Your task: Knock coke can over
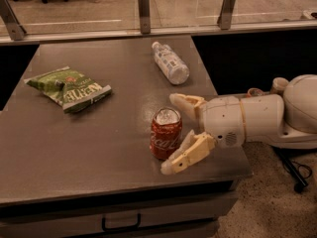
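The red coke can (165, 133) with white script and a silver top stands upright near the front right of the grey table (99, 148). My gripper (172, 134) comes in from the right, low over the table, and is open. One cream finger (185, 102) lies behind the can and the other finger (187, 155) lies in front of it. The can's right side sits between the fingers; I cannot tell whether they touch it.
A clear plastic bottle (170, 63) with a white label lies on its side at the back of the table. A green chip bag (69, 88) lies at the left. A rail with metal posts (143, 4) runs behind the table. The table's right edge is under my arm.
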`<act>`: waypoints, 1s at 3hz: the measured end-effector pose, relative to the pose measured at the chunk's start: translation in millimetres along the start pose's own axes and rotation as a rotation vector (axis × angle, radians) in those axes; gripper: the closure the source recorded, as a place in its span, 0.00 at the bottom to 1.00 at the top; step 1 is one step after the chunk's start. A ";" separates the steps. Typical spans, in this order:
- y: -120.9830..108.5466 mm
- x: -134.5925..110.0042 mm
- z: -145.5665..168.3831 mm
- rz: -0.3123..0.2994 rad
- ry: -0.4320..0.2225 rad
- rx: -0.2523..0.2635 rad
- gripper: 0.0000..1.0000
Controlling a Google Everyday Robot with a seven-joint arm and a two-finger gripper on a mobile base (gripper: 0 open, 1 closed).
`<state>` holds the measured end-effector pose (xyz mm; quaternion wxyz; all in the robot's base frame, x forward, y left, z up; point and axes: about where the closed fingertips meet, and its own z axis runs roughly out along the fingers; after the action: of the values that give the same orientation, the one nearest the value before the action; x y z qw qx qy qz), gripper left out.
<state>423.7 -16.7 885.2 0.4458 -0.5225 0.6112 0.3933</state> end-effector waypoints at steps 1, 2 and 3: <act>-0.4 16.7 13.1 0.013 -0.025 -0.027 0.18; -1.7 24.5 17.0 0.010 -0.043 -0.051 0.41; -2.4 18.9 25.2 -0.012 -0.015 -0.084 0.64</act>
<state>428.4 1.4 859.7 0.4303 -0.5414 0.5876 0.4202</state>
